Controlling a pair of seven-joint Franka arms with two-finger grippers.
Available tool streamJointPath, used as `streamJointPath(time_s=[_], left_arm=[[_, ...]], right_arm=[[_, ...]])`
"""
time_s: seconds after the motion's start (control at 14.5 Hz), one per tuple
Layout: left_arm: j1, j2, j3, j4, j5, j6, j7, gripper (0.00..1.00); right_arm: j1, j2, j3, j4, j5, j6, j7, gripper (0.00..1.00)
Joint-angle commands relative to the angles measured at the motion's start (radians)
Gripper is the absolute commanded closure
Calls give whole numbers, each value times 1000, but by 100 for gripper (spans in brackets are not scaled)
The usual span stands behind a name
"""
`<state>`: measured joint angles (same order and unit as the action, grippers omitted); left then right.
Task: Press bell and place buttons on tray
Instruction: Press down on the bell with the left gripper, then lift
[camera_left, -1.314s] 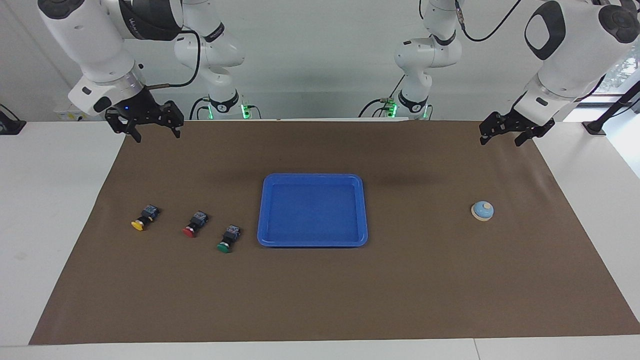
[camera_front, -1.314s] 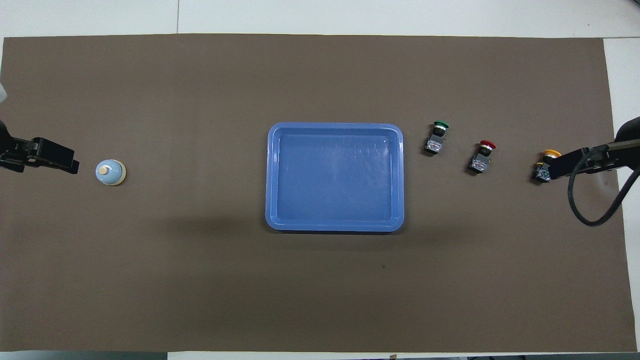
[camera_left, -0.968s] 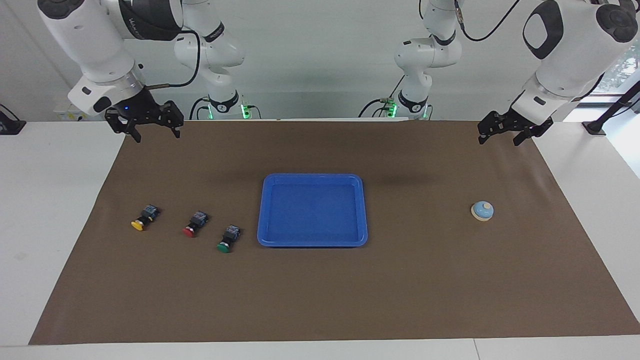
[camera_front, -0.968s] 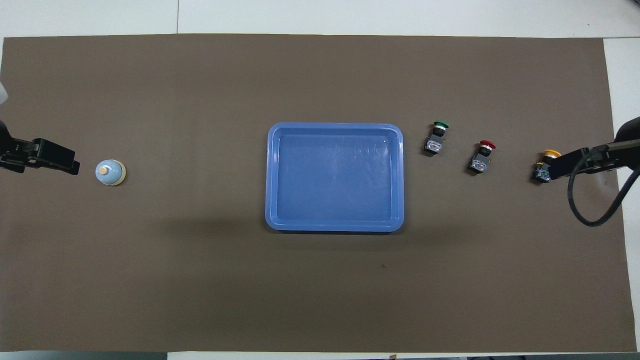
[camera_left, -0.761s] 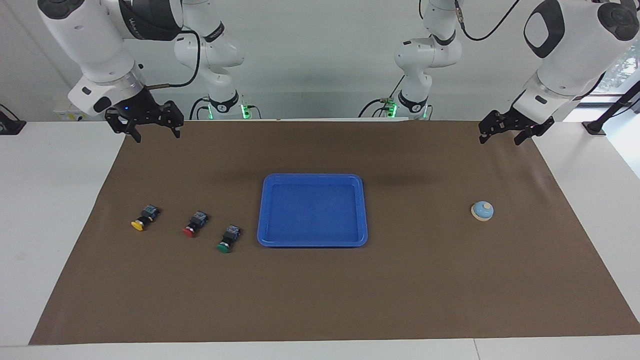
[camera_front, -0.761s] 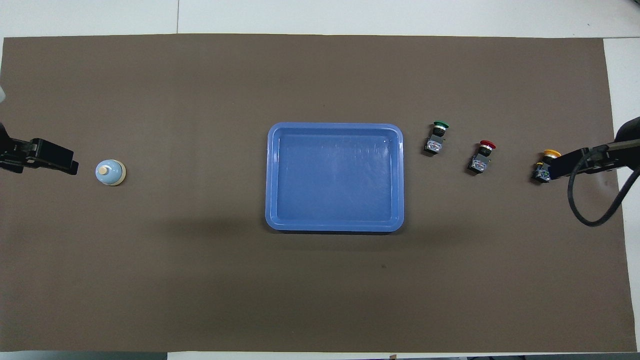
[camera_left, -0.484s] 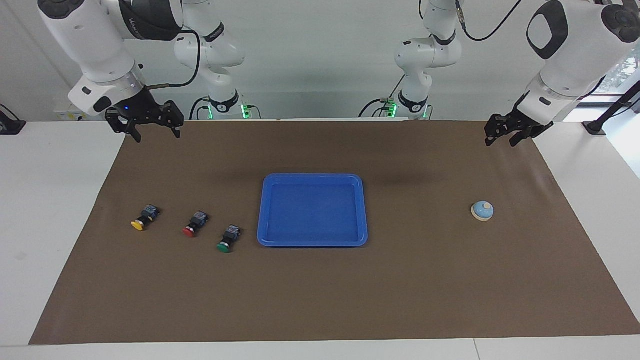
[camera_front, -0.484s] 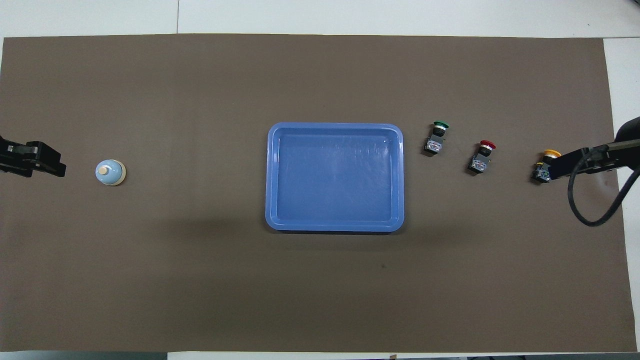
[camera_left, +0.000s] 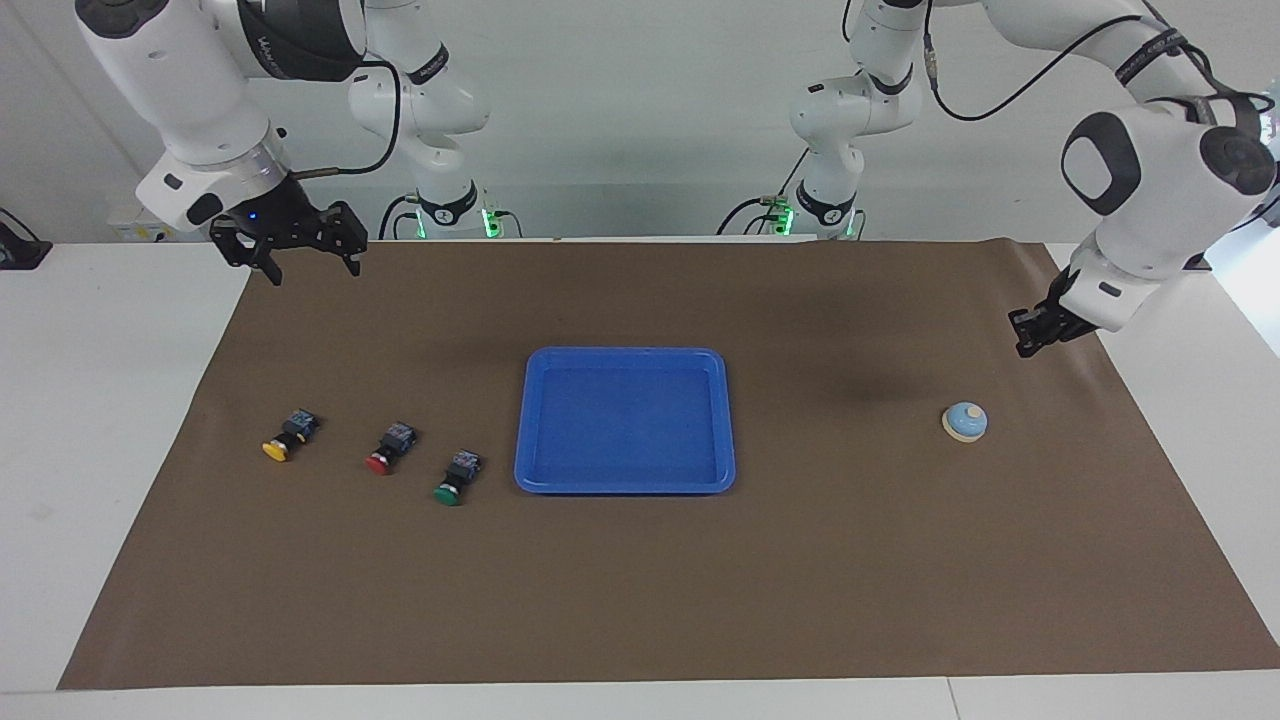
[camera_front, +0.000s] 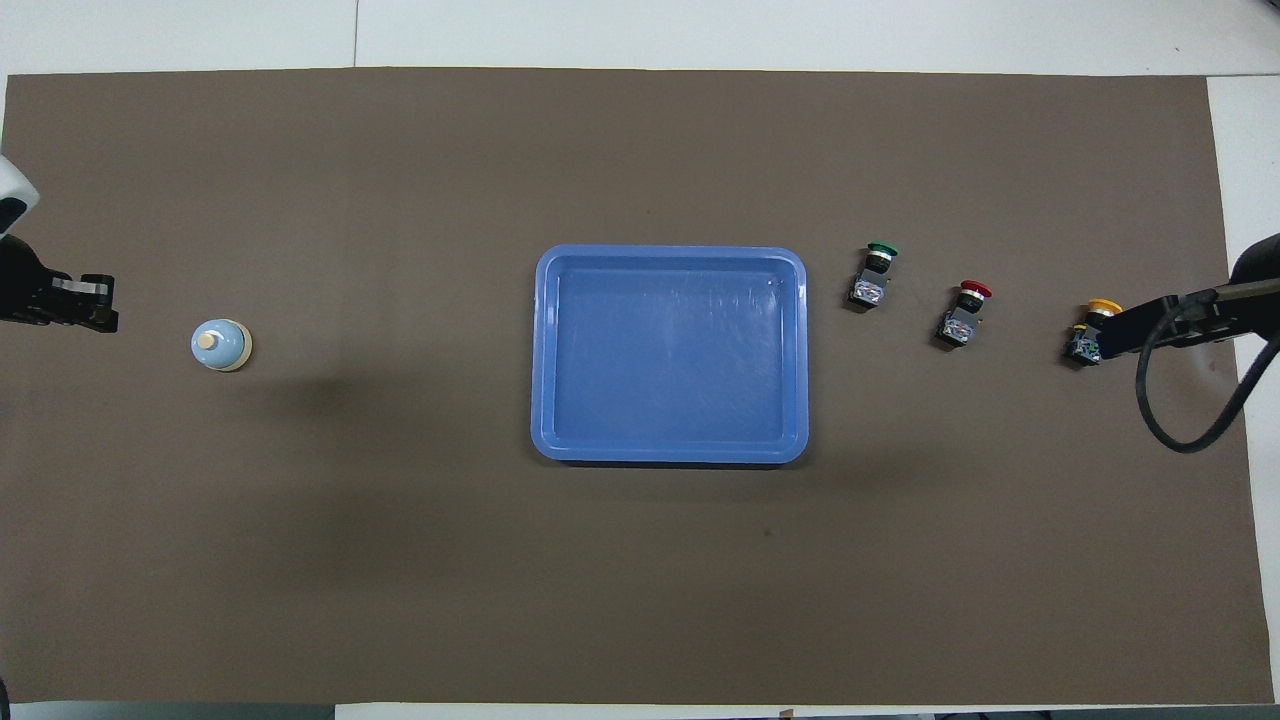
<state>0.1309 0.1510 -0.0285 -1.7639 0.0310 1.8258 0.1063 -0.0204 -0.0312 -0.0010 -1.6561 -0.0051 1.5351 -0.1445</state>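
Covering the white table (camera_left: 90, 400), a brown mat (camera_left: 640, 600) carries a blue tray (camera_left: 625, 482) mid-frame, lengthwise across the facing view. Yellow (camera_left: 278, 449), red (camera_left: 381, 461) and green (camera_left: 449, 491) buttons lie lower left, caps pointing toward the bottom edge; the bell (camera_left: 965, 421) sits right. The left gripper (camera_left: 1024, 345), pressed together, hangs above the mat's right edge; the right gripper (camera_left: 310, 262), spread, waits upper left and hides part of the yellow button overhead.

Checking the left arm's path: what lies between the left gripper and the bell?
Only bare brown mat lies between the left gripper and the bell; the facing view shows it.
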Motion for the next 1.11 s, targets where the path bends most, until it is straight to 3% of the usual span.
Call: streamJointPath(time_s=[0.0,0.48,0.76,0.97,1.04], left_arm=[[13,1,-7,-107,20,137,12,100],[1,51,-7,-259,20,371,12,100],[3,110,-7,-262,20,434,12,100],[-5,99,-7,-205,20,328,10,83],[-19,84,-8,-145,20,225,7,67]], right_arm=[[-13,-18,7,-16,10,2,-18,0],[-13,-18,7,-17,11,2,-18,0],[-13,-18,7,-17,10,2,-18,0],[-13,-19,7,-17,10,2,-18,0],[-12,-19,7,-17,11,2,-18,0]])
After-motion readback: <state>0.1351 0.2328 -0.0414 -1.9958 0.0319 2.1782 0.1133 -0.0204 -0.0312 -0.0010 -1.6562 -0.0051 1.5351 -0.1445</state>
